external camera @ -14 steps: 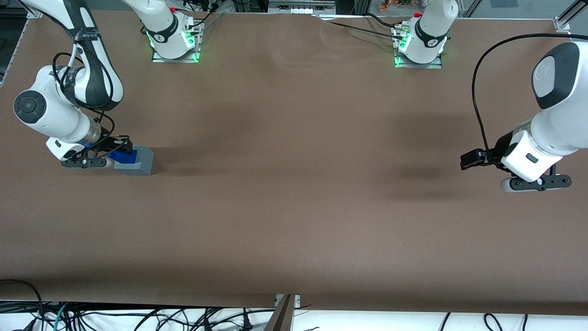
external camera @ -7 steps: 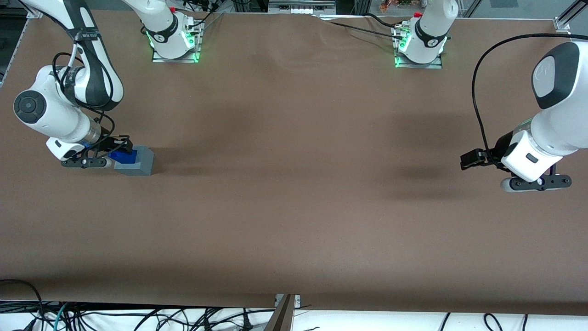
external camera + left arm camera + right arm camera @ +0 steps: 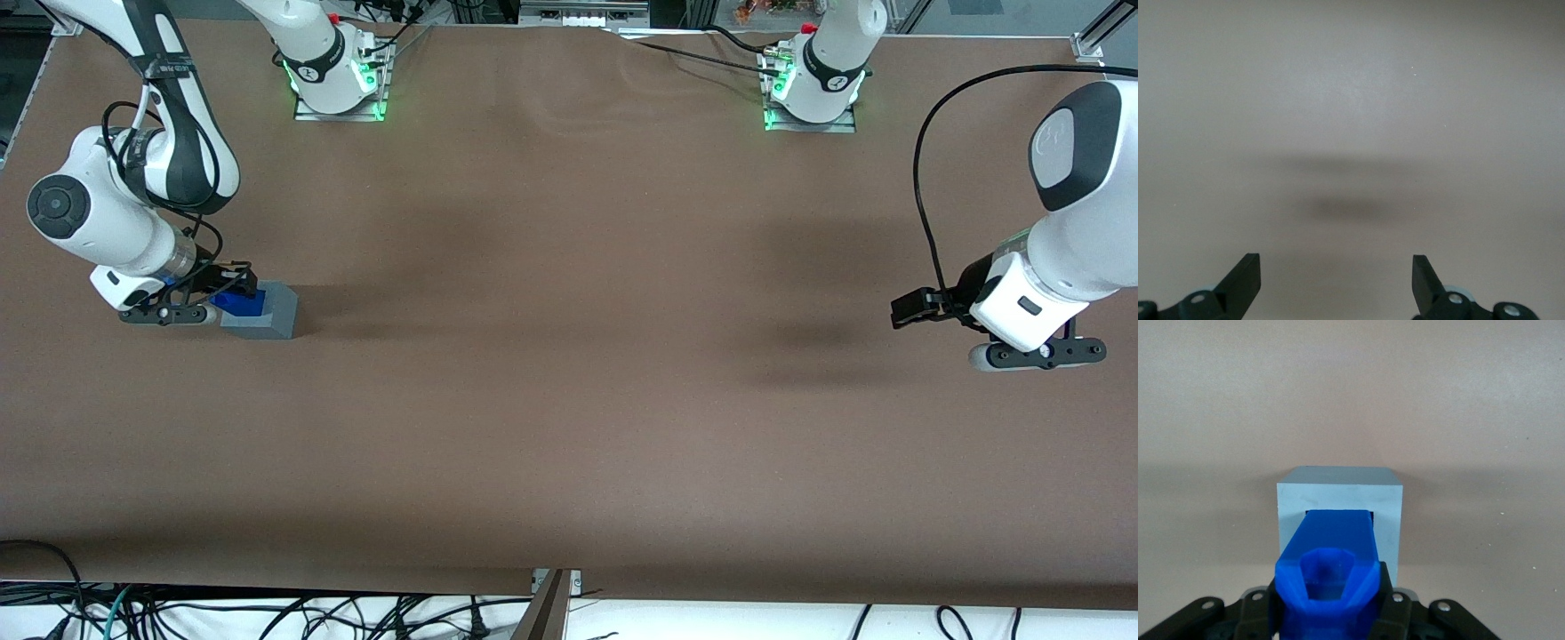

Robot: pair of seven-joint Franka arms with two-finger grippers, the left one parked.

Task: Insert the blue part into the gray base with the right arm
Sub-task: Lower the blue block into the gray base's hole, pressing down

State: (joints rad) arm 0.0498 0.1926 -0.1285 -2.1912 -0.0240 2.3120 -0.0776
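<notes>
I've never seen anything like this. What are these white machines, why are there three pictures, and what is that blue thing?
These are two robot arms on a brown table. One picture looks down from the front; the other two come from cameras on each arm's wrist. The working right arm has a black two-finger gripper shut on the blue part, a small plastic block. It holds that block at the square socket of the gray base, a cube resting on the table. The other wrist camera sees only bare table.

Pincer (image 3: 1331, 613) fingertips behind blue part (image 3: 1329, 570)
</notes>
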